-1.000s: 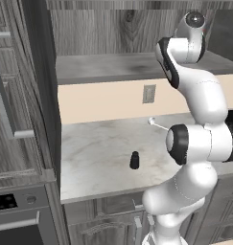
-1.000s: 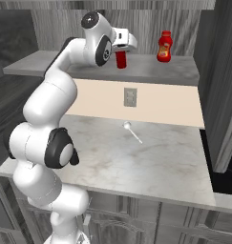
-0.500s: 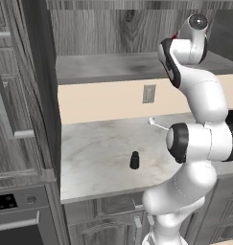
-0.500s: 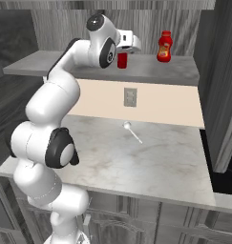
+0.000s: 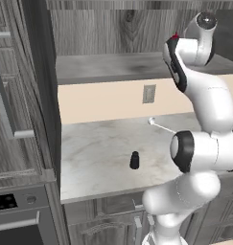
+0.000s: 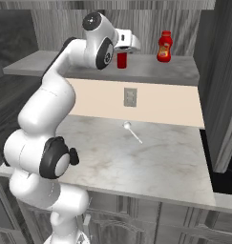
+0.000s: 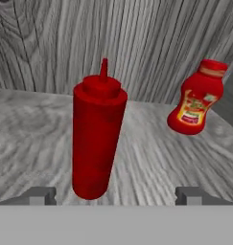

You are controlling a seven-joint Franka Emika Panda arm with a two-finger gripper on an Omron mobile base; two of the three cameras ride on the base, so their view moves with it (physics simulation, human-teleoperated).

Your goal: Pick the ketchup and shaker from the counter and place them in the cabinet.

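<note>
Jaws are spread wide on your gripper (image 7: 116, 195), both fingertips (image 7: 40, 195) standing clear on either side of the ketchup (image 7: 97, 139), so nothing's held. That bottle now stands upright on the cabinet (image 6: 151, 75) shelf, near the squat yellow-label bottle (image 6: 164, 46) but apart from it.

So the shaker (image 5: 134, 160) is your next job, I'd guess. It sits alone on the counter (image 5: 99, 148), toward the front edge, with a small white utensil (image 5: 158, 125) further back. It looks small, rigid and light, and probably a bit slick since it's a smooth cylinder. I'd grab it around the straight lower body, not the rounded narrower top, where the pads could slide off. Being short, it'll want a low approach, and it could tip if you nudge it.

Compared with a second ago: the fingers have opened up off the ketchup, and the hand has pulled back a little from it in the right base view. Shaker hasn't budged.
</note>
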